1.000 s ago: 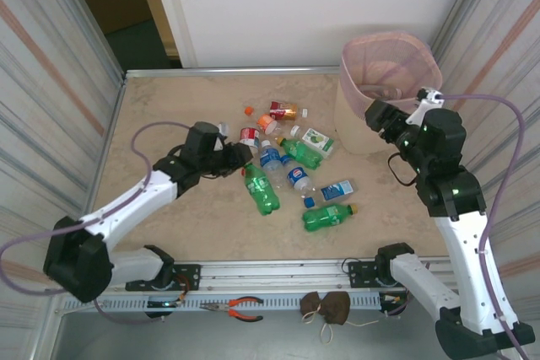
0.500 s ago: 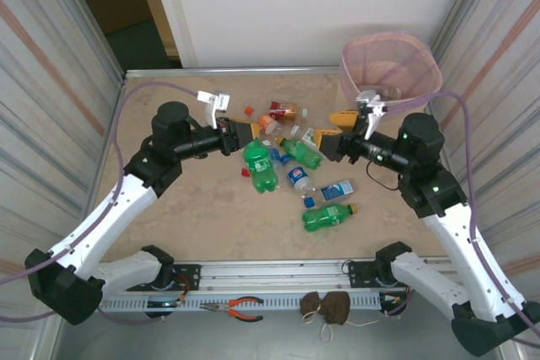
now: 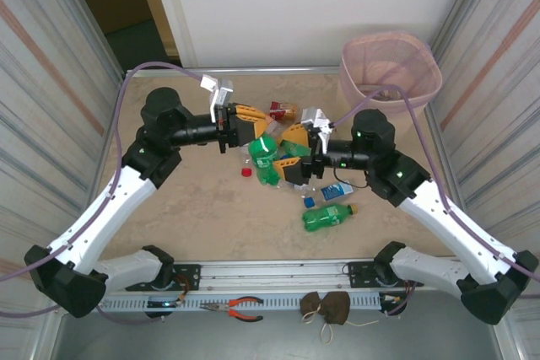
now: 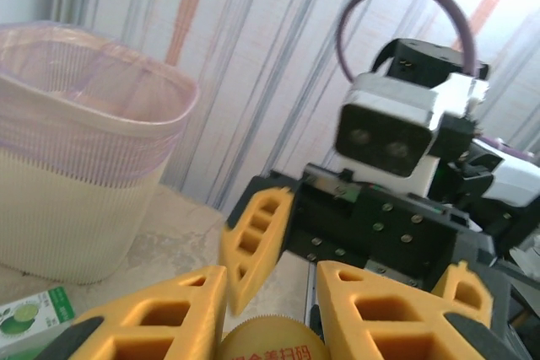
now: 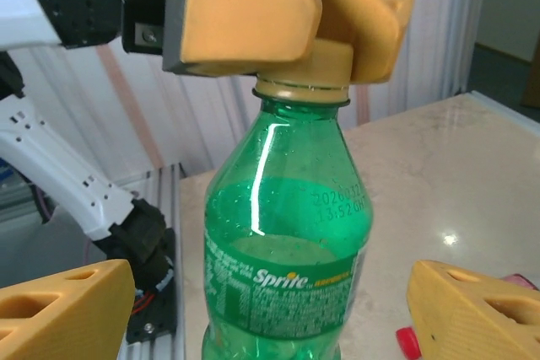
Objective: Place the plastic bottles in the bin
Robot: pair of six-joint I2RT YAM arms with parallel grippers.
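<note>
My left gripper (image 3: 253, 124) is shut on the yellow cap (image 4: 266, 339) of a green Sprite bottle (image 3: 266, 158), which hangs upright above the table. In the right wrist view the bottle (image 5: 287, 250) fills the centre, with the left fingers (image 5: 245, 14) clamped on its cap. My right gripper (image 3: 291, 153) faces it, open, one yellow finger (image 5: 63, 309) on each side of the bottle's body, apart from it. The pale pink bin (image 3: 391, 65) stands at the back right. Several more bottles lie mid-table, among them a green one (image 3: 329, 217).
A clear bottle with a blue label (image 3: 337, 190) lies below the right wrist and a red-labelled one (image 3: 283, 111) lies behind the grippers. A clear bottle with a red cap (image 3: 246, 172) lies on the table. Corrugated walls close both sides; pliers (image 3: 240, 308) lie on the front rail.
The left arm lifted the green bottle by its cap, up and to the right. The right arm swung from the bin down and left, and opened its jaws around the bottle.
</note>
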